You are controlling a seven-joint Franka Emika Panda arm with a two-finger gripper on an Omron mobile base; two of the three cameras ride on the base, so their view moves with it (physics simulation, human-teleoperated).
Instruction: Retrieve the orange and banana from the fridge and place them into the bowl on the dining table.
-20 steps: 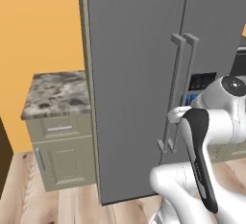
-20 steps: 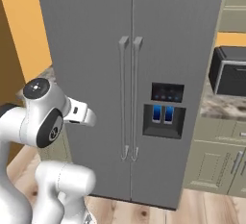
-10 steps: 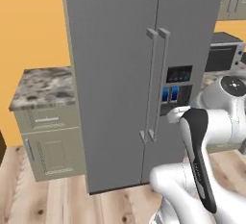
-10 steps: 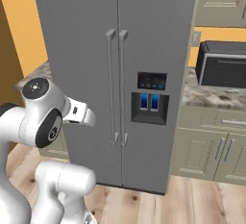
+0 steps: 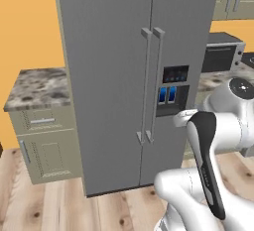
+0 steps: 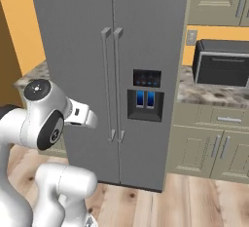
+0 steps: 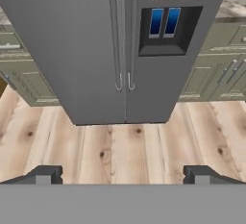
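The fridge [image 5: 134,76] stands shut ahead, so the orange and banana are presumably inside, unseen. Its door looks heavy and stiff; the best hold is likely low on a smooth bar handle [image 7: 118,35]. The pincer [image 7: 123,175] hangs wide open, empty, above the floor.

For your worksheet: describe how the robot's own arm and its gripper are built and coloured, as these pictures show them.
The arm is made of smooth, rounded glossy white shells. A long black strip runs down one link, and a round dark grey joint cap with a small light mark sits at a joint. No cables show. The gripper has two small, blocky dark grey finger tips.
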